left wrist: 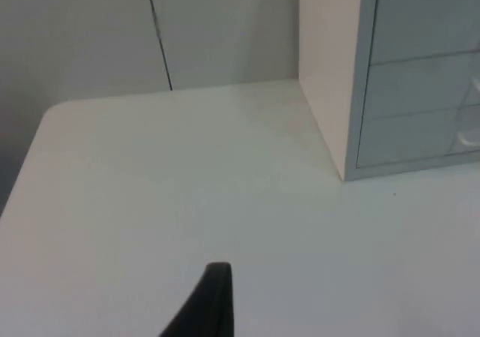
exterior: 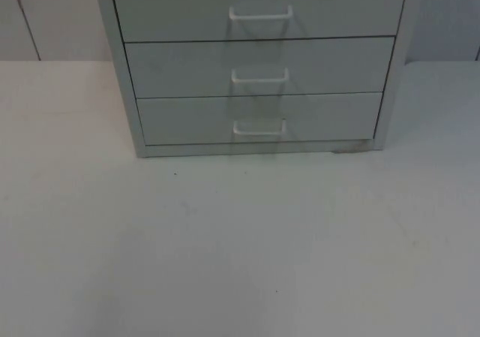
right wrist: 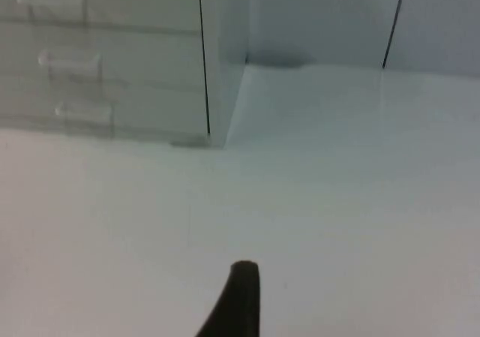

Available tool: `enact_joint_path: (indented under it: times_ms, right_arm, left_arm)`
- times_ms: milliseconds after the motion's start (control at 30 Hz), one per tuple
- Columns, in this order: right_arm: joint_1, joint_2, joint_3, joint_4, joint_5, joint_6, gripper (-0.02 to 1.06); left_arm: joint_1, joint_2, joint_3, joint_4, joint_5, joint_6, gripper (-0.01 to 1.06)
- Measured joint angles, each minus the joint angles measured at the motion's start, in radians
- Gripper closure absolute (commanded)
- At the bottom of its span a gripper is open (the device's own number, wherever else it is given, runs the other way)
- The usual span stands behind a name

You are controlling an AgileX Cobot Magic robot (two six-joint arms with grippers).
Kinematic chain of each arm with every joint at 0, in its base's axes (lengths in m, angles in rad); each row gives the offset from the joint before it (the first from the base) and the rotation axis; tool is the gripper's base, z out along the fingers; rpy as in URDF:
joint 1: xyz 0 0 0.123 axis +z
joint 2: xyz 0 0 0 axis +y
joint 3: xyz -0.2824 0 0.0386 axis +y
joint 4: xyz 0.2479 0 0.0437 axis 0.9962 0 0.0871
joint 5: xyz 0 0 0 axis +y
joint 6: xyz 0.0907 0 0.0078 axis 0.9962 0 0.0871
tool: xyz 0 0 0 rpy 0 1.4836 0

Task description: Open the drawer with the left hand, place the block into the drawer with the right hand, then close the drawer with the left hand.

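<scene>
A light grey drawer cabinet [exterior: 259,67] stands at the back middle of the white table [exterior: 240,247]. Its three lowest drawers are all shut, each with a white bar handle: top [exterior: 260,14], middle [exterior: 259,76], bottom [exterior: 259,128]. My left gripper [left wrist: 214,303] moves above bare table, off the cabinet's left side [left wrist: 326,89] and well apart from it. My right gripper [right wrist: 240,299] moves above bare table in front of the cabinet's right corner [right wrist: 214,67], also well apart. The drawer fronts [right wrist: 75,59] with their handles lie further along from that corner.
The grey partition wall [exterior: 52,14] runs behind the cabinet, with dark vertical seams [left wrist: 159,33] [right wrist: 394,22]. The table's far left corner and edge [left wrist: 34,145] drop off beside the left arm. Open table surface spreads in front of the cabinet.
</scene>
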Motion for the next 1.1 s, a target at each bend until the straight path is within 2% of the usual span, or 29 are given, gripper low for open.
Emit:
enact_joint_path:
  times_ms: [133,500,767,867,967,1100]
  right_arm:
    - [0.0,0.0,0.032,0.0,0.023,0.0,0.26]
    - [0.0,0.0,0.035,0.0,0.028,0.0,0.26]
    - [0.0,0.0,0.035,-0.037,0.028,0.065,0.26]
    - [0.0,0.0,0.035,-0.037,0.028,0.071,0.21]
    - [0.0,0.0,0.035,-0.037,0.028,0.071,-0.01]
    - [0.0,0.0,0.035,-0.037,0.028,0.071,-0.01]
  left_arm:
    - [0.0,0.0,0.048,0.024,0.018,-0.008,0.0]
    - [0.0,0.0,0.07,0.077,0.059,-0.071,0.0]
    - [0.0,0.0,0.07,0.077,0.061,-0.073,0.0]
    - [0.0,0.0,0.07,0.077,0.061,-0.073,0.0]
    - [0.0,0.0,0.072,0.077,0.061,-0.073,0.0]
    - [0.0,0.0,0.072,0.077,0.061,-0.073,0.0]
